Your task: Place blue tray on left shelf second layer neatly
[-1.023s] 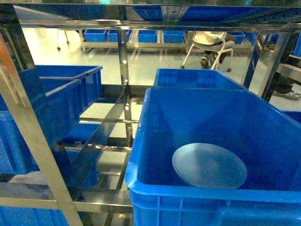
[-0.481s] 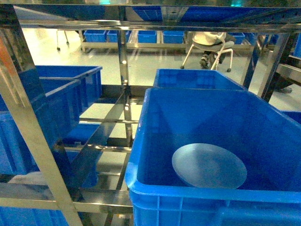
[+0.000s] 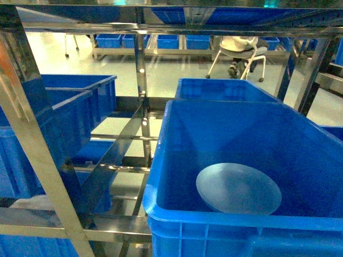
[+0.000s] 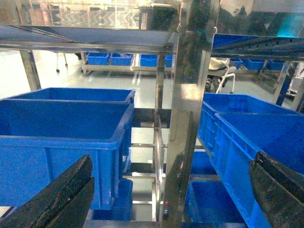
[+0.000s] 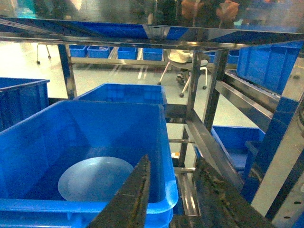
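Blue tray [image 3: 238, 188]: pale light-blue, round, shallow, low-rimmed, lying flat inside a deep blue crate [image 3: 225, 227], toward its near wall; left shelf [image 3: 140, 85]: shiny stainless-steel rack of uprights and horizontal bars, several tiers.

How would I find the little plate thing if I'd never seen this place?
Look at the shiny metal shelf, then at the big blue crate nearest you on the right. Lying flat on its floor is the blue tray: round, shallow and pale, while everything around it is deep, boxy and dark blue.
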Tool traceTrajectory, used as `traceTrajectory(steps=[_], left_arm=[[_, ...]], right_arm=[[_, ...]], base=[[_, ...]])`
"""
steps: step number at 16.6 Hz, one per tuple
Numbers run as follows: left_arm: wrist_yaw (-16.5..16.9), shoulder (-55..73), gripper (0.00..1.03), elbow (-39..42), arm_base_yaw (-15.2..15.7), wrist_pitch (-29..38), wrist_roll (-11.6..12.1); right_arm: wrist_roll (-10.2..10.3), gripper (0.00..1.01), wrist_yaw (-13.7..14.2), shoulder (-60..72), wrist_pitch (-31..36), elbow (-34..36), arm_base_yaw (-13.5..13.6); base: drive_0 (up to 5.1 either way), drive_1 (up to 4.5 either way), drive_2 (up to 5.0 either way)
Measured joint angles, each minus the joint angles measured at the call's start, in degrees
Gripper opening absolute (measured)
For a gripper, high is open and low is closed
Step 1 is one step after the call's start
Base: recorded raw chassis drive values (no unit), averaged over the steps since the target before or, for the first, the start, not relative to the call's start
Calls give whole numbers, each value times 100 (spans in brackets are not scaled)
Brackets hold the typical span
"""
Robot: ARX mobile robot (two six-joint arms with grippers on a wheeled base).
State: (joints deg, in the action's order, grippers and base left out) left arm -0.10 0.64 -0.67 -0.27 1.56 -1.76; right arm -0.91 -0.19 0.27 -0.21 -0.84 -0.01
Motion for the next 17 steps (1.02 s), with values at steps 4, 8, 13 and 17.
traceTrajectory(steps=[4,8,13,17], left_arm=[[0,0,98,0,0,0,0],[2,0,98,0,0,-2,0],[0,0,98,0,0,0,0],[0,0,98,0,0,-2,0]], right_arm=[[13,2,4,0,-2,0,0],[11,2,4,0,-2,0,0],[13,37,4,0,-2,0,0],[13,88,4,0,-2,0,0]], base=[[0,0,0],[0,0,0],[0,0,0],[0,0,0]])
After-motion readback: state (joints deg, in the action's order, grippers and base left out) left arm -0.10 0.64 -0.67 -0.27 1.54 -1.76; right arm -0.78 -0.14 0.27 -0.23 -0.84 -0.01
